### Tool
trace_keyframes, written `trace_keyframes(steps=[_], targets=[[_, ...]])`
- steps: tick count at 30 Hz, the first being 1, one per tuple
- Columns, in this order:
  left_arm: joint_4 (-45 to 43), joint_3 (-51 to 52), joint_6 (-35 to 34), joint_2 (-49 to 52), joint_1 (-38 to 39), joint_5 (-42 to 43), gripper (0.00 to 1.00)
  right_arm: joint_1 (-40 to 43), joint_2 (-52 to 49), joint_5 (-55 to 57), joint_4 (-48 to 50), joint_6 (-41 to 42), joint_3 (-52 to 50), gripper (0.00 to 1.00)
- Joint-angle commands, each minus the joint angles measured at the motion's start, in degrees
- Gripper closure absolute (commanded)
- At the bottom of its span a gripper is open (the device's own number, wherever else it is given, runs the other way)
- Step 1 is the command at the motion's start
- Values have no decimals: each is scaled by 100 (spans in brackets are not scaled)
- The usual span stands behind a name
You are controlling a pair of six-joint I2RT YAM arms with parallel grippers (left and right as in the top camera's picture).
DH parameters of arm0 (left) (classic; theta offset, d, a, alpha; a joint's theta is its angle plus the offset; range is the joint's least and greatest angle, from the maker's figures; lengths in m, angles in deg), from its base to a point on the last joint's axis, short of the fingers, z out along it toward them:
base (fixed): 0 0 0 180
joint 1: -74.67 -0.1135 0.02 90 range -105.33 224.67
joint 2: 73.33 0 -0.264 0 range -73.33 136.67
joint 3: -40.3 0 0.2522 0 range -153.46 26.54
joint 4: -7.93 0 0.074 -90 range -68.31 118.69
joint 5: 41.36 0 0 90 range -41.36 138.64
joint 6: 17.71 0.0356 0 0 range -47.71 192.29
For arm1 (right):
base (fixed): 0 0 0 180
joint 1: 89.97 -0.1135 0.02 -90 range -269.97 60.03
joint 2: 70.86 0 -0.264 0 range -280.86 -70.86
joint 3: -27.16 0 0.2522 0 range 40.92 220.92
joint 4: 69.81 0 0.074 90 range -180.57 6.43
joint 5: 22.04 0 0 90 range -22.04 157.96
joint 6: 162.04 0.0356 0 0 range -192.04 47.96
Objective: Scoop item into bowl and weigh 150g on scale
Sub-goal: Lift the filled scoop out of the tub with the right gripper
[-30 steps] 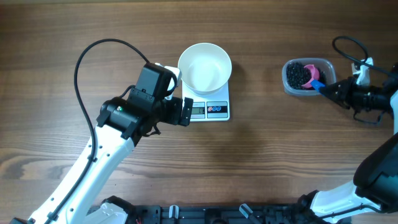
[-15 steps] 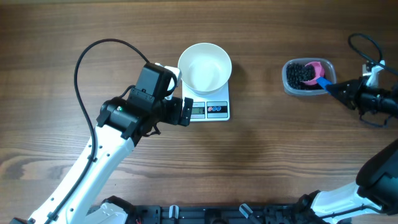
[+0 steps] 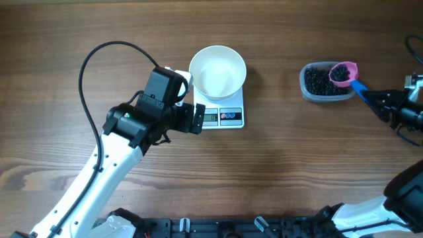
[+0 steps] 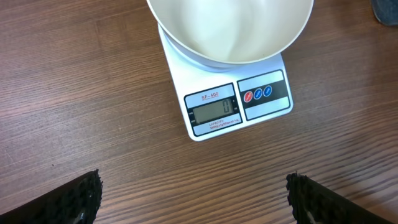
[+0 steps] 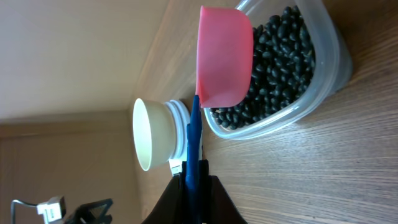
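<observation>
Since a second ago the right gripper (image 3: 378,100) has drawn back, lifting the pink scoop (image 3: 343,73) clear of the heap. It now hangs loaded over the clear tub's (image 3: 325,97) rim, jaws clamped on its blue handle (image 3: 360,88). Black beans (image 3: 318,80) lie in tub and scoop. White bowl (image 3: 217,71) stands empty on the scale (image 4: 214,127). Left gripper (image 3: 197,119) — jaws wide apart — sits just beside the scale.
</observation>
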Motion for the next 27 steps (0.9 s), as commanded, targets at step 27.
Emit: trace_keyframes(steps=[27], targets=[[-13, 4, -52, 24, -11, -13, 0, -688, -96, -2658, -380, -227, -46, 96]])
